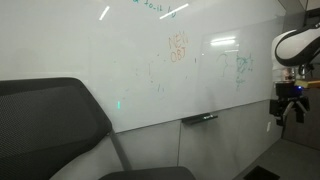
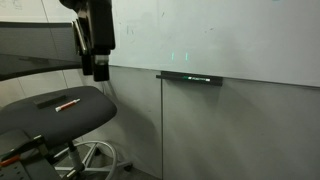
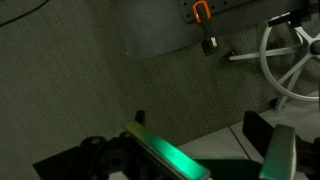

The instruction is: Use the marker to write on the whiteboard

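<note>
Marker (image 2: 68,103): lying loose on chair seat (image 2: 95,108), lower left. Gripper (image 2: 99,72): hangs above, upper left, fingers apart, empty. Whiteboard (image 2: 220,35): behind, upper frame. Judgement: descend centred over marker's middle, close across its width.

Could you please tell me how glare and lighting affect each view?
In an exterior view, bright glare streaks cross the whiteboard; in an exterior view, the gripper is a dark, underexposed shape; the wrist view is dim and soft, with a green-lit strip blurred near the lens.
</note>
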### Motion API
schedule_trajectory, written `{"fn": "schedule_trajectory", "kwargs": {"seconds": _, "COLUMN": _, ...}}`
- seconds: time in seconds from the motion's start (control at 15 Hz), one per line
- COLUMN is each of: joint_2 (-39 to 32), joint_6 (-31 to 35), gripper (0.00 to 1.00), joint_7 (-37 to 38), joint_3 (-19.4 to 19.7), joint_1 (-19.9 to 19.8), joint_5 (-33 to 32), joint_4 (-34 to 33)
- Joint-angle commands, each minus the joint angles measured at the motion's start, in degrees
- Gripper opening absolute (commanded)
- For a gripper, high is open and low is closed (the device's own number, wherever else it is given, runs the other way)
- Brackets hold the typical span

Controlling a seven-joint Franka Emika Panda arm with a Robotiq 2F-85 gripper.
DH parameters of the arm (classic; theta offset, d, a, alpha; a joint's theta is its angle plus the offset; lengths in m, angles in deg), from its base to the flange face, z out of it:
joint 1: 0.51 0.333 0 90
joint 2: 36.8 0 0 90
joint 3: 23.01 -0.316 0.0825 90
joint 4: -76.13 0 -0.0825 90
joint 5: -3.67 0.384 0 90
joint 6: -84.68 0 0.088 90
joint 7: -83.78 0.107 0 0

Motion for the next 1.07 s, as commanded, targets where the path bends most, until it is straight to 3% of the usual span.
{"fn": "schedule_trajectory", "kwargs": {"seconds": 0.0, "joint_2": 0.0, "joint_6": -0.2, "gripper": 1.0, "joint_7": 0.2, "joint_3": 0.5, "joint_1": 0.5, "joint_5": -0.3, "joint_4": -0.1}}
{"fn": "schedule_trajectory", "kwargs": {"seconds": 1.0, "joint_2": 2.2, "joint_6": -0.4, "gripper": 1.0, "joint_7": -2.0, "joint_3": 1.2, "joint_1": 1.4, "joint_5": 0.8, "joint_4": 0.2}}
